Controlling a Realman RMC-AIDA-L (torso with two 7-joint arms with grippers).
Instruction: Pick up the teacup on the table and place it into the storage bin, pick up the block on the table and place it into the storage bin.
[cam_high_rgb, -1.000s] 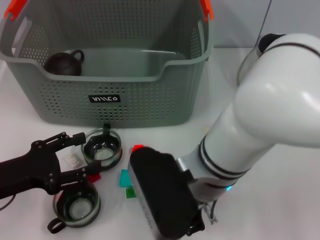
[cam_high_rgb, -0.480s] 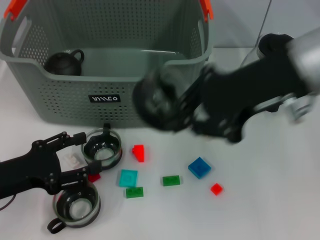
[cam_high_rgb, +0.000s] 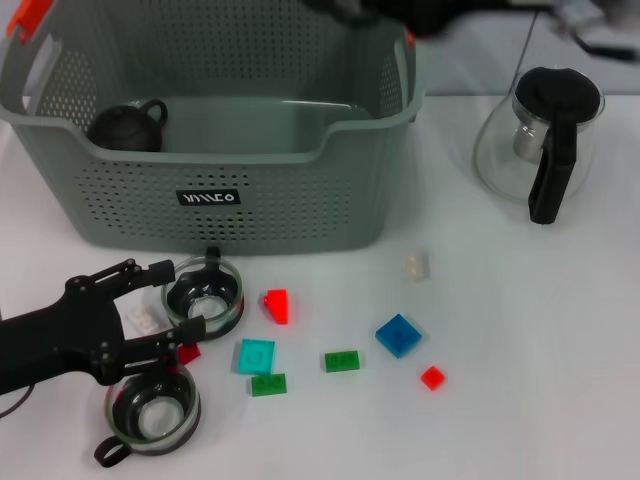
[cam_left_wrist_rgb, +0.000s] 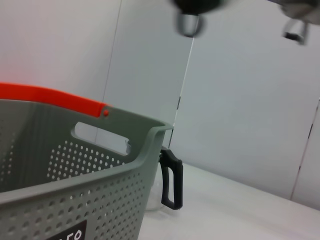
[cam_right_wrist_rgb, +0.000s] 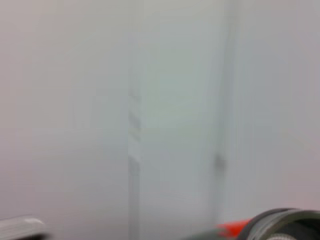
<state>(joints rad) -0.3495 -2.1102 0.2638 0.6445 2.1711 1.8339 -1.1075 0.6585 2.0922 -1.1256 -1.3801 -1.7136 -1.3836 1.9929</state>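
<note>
Left gripper (cam_high_rgb: 165, 310) spread wide, holding nothing, just in front of the bin (cam_high_rgb: 300, 205).

Its fingers hover above two glass teacups — one (cam_high_rgb: 204, 291) touching the bin's front wall, one (cam_high_rgb: 152, 405) farther out. Blocks lie scattered right of them; a dark teapot (cam_high_rgb: 128, 125) is in the bin. Right gripper: holding a teacup above the bin. Risk — lowering here may clip a rim and tip a cup.

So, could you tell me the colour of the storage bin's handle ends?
Orange handle ends, clearest in head view.
</note>
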